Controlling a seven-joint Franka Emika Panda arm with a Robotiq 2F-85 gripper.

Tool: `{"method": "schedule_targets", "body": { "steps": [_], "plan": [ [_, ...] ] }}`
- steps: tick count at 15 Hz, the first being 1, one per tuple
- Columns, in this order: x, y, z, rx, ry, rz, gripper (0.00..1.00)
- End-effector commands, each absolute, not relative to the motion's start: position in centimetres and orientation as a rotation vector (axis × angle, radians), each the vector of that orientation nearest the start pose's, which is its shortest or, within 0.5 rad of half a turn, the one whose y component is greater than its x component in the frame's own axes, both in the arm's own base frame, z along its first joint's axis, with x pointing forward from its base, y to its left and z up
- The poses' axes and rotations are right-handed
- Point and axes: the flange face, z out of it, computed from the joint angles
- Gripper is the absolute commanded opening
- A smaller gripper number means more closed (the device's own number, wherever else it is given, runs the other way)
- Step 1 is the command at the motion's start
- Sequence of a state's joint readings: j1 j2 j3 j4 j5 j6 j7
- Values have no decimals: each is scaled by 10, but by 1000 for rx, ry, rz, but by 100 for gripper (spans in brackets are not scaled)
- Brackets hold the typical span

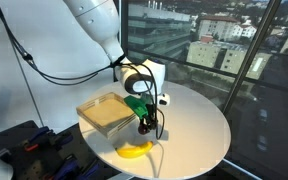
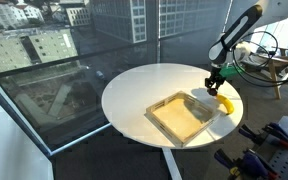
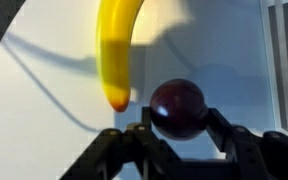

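Plum (image 3: 177,108) sits clamped in claw (image 3: 177,118); banana (image 3: 114,50) top cut off.

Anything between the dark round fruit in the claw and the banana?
Nothing. The wrist view shows only a strip of bare white table between the dark round fruit, gripped in the claw, and the banana; they do not touch.

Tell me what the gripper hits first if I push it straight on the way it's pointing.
Probably the white tabletop, right beside the banana tip. The gripper is shut on a dark red ball, so that would touch first; depth is hard to judge.
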State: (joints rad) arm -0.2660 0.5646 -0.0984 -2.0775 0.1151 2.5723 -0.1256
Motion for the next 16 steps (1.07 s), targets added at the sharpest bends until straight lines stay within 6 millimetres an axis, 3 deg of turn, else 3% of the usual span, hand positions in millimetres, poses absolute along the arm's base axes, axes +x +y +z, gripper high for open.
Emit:
{"method": "schedule_targets", "body": {
  "steps": [1,10,11,12,14,16],
  "plan": [
    [544,-215,141,-3075,487,74,33],
    [546,-217,132,-3079,492,83,33],
    [546,-217,131,-3078,493,84,53],
    [546,-217,131,-3078,493,85,83],
    [546,-217,131,-3080,494,86,84],
    [546,-217,131,-3080,493,87,99]
  ]
}}
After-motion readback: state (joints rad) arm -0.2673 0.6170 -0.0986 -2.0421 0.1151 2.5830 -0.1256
